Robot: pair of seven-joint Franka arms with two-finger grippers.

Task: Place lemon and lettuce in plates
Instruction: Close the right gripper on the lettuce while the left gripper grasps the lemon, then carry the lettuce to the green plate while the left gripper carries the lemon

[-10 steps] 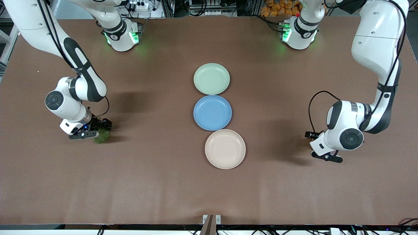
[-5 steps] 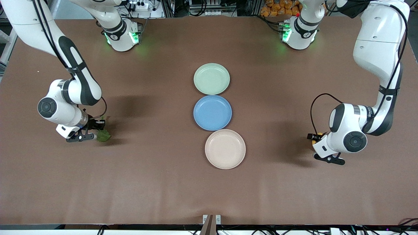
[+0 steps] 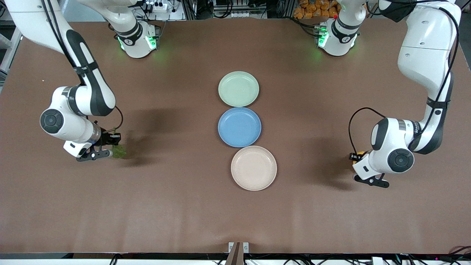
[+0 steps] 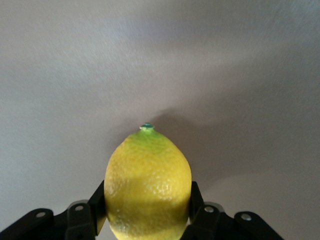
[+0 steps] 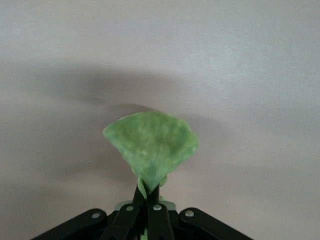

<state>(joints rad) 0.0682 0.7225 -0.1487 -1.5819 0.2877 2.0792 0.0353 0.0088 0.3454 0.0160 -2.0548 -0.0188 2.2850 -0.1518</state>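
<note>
Grip status first: your left gripper [image 4: 147,220] is clenched on the lemon [image 4: 148,184] across its belly, pointed tip outward, above the table [image 3: 176,206] at the left arm's end. Your right gripper [image 5: 148,200] pinches the lettuce [image 5: 151,147] by its narrow base, so the leaf fans free at the right arm's end. Pale green plate [image 3: 238,88] and beige plate [image 3: 253,168] lie empty mid-table; carry each item there.

Round shallow blue plate [image 3: 239,127] at mid-table on the brown table mat [image 3: 176,206]. Orange items [image 3: 312,9] piled off the table's edge near the bases.
</note>
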